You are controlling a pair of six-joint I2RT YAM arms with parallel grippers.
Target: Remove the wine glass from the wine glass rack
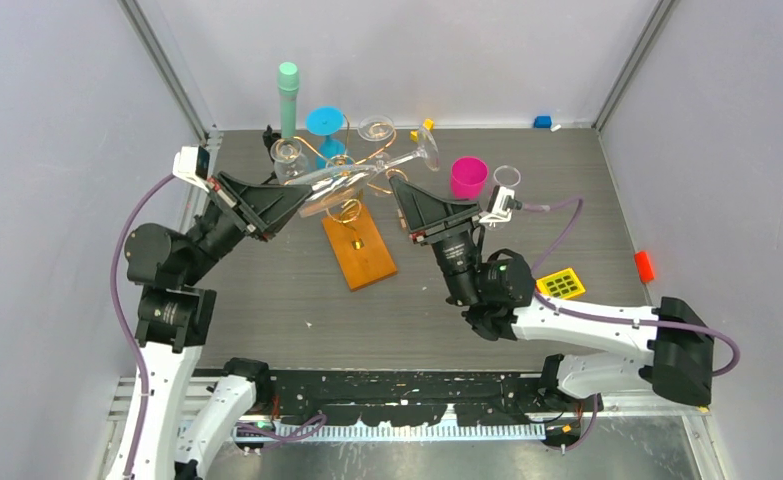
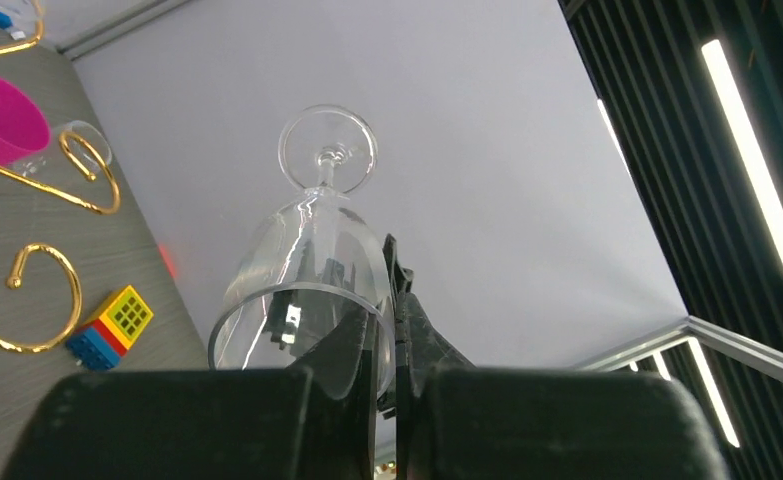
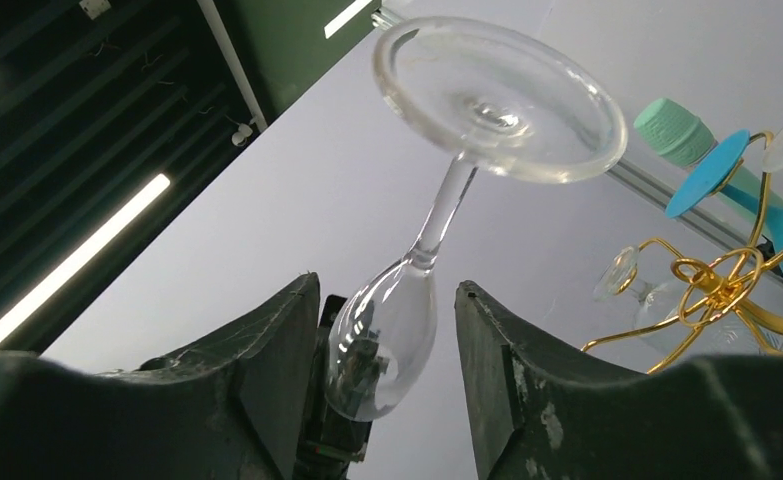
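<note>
I see the wine glass (image 1: 367, 173) - clear, long-stemmed - lying almost level in the air above the wine glass rack (image 1: 360, 255), foot toward the right. My left claw (image 1: 302, 200) pinches the bowl's rim; the right claw (image 1: 399, 188) stands parted either side of the glass, with gaps showing. Bare table (image 1: 297, 300) lies in front of the rack's base.

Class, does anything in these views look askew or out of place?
The wine glass lies nearly sideways over the wine glass rack, pinched at its rim by the left gripper, unlike the glasses hanging on the rack.
</note>
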